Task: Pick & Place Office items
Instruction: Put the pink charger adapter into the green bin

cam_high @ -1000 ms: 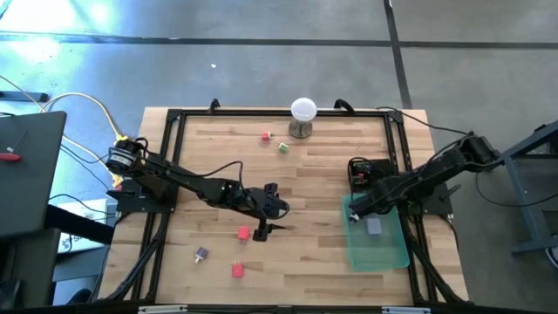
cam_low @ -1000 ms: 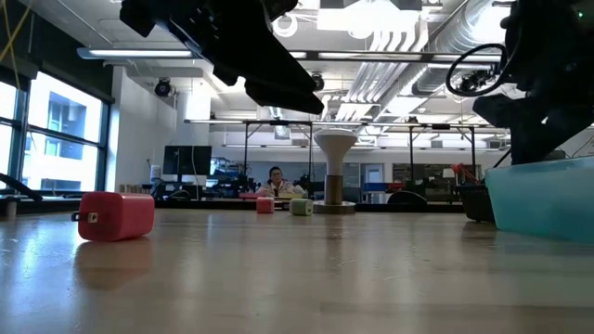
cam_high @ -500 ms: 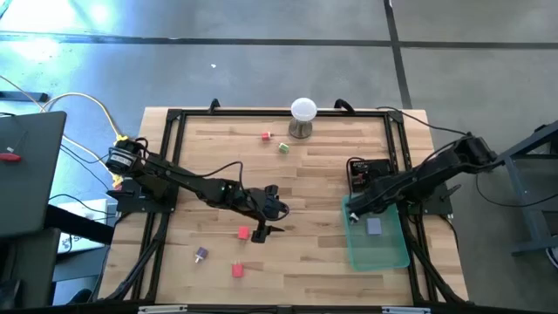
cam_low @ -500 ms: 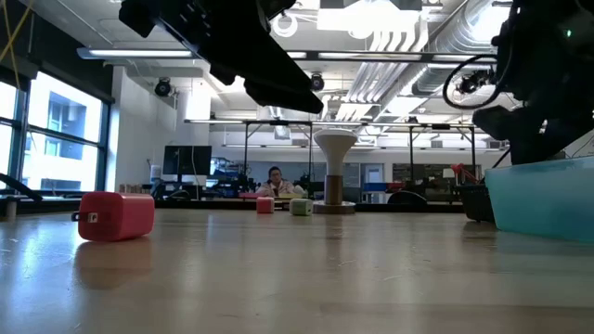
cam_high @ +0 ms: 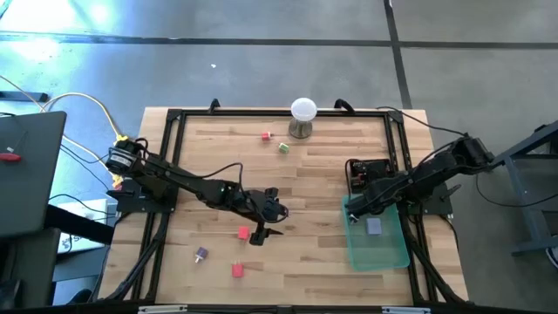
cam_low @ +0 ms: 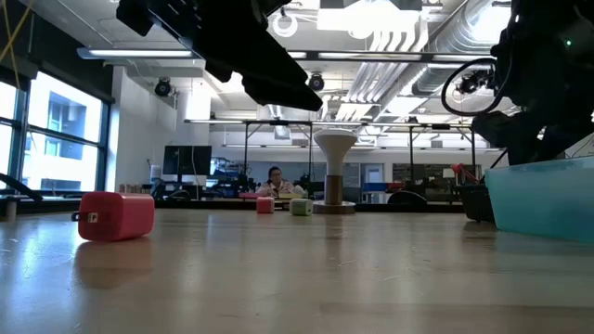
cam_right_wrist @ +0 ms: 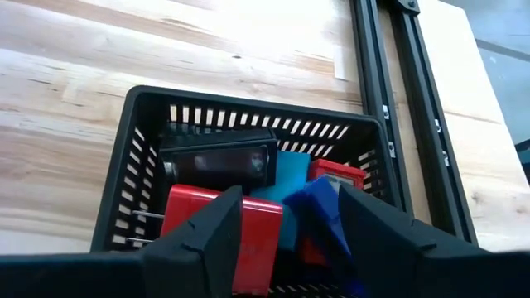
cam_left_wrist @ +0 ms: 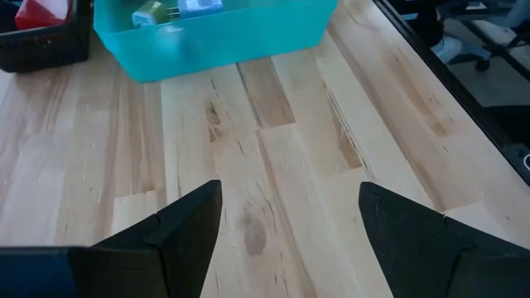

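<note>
from above, the left gripper (cam_high: 259, 235) hangs over the middle of the wooden desk (cam_high: 314, 183), jaws spread and holding nothing, just beside a red piece (cam_high: 243, 233); a purple piece (cam_high: 200, 254) and another red piece (cam_high: 237, 270) lie nearer the front edge, and a red piece (cam_high: 266, 135) and a pale green piece (cam_high: 283, 147) lie near the white ball on a stand (cam_high: 302, 111). the right gripper (cam_high: 353, 209) hovers between the black basket (cam_high: 367, 174) and the green tray (cam_high: 377, 235), which holds a greyish piece (cam_high: 375, 227). at desk height, a red block (cam_low: 116, 214) sits on the desk under the left arm. the left wrist view shows bare desk between parted fingers (cam_left_wrist: 186, 219), with the tray beyond. the right wrist view shows parted, empty fingers (cam_right_wrist: 215, 228) above the basket of red, blue and black pieces.
</note>
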